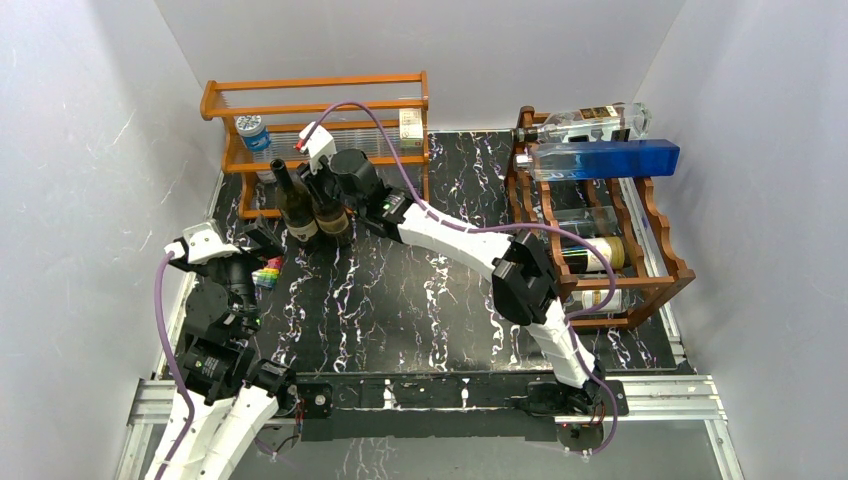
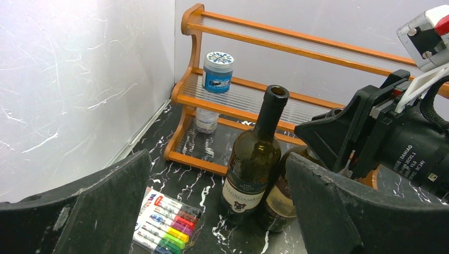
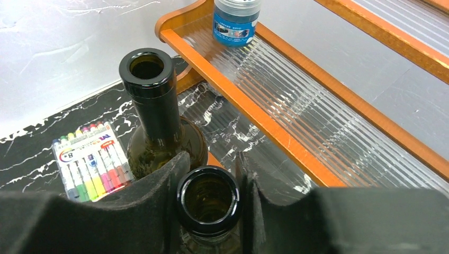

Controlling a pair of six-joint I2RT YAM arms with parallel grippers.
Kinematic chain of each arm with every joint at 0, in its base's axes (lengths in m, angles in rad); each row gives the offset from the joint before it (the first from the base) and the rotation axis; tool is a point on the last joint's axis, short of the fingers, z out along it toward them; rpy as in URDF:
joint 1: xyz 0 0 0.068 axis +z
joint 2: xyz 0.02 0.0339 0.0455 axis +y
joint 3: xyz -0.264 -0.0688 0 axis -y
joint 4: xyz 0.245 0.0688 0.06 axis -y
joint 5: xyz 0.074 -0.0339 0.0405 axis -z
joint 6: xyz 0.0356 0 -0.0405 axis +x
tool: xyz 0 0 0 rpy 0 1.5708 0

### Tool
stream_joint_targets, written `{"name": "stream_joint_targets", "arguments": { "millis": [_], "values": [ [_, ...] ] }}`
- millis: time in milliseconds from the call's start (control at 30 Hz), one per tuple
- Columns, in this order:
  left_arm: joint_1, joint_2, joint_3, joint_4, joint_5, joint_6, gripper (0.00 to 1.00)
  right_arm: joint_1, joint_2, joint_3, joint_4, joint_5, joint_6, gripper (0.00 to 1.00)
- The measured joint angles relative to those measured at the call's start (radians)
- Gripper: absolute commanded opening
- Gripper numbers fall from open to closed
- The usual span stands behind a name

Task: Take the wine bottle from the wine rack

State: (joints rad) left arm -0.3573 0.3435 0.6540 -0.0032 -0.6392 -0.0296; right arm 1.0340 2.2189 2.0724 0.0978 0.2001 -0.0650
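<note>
The dark reddish-brown wine rack [image 1: 655, 272] stands at the right of the table. It holds a dark bottle with a cream label [image 1: 592, 254] and another bottle lower down [image 1: 592, 298]. My right gripper [image 1: 322, 186] reaches across to the far left. It is opening around the neck of a dark green wine bottle [image 3: 208, 200], which stands upright on the table [image 1: 331, 218]. A second dark bottle [image 3: 153, 114] stands touching it on the left. My left gripper [image 2: 217, 211] is open and empty, just in front of both bottles.
A clear bottle [image 1: 600, 122] and a blue box-shaped bottle [image 1: 612, 158] lie on top of the rack. An orange shelf [image 1: 320, 108] with a blue-lidded jar [image 1: 254, 133] stands right behind the two bottles. A pack of coloured markers [image 1: 267, 276] lies by my left gripper.
</note>
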Motion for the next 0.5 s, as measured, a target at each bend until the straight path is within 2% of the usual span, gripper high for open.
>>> {"name": "stream_joint_targets", "arguments": {
  "millis": [100,167,400,500],
  "values": [
    [0.000,0.001,0.000,-0.005,0.003,-0.002,0.98,0.003,0.000,0.002,0.000,0.005,-0.011,0.75],
    [0.000,0.002,0.000,-0.005,0.005,-0.004,0.98,0.005,0.000,0.008,0.000,0.011,-0.018,0.82],
    [0.000,0.032,0.001,-0.006,0.020,-0.008,0.98,0.007,-0.012,0.061,-0.049,0.031,-0.033,0.96],
    [0.000,0.045,0.001,-0.007,0.026,-0.008,0.98,0.007,-0.073,-0.002,-0.063,0.032,-0.039,0.98]
  ]
}}
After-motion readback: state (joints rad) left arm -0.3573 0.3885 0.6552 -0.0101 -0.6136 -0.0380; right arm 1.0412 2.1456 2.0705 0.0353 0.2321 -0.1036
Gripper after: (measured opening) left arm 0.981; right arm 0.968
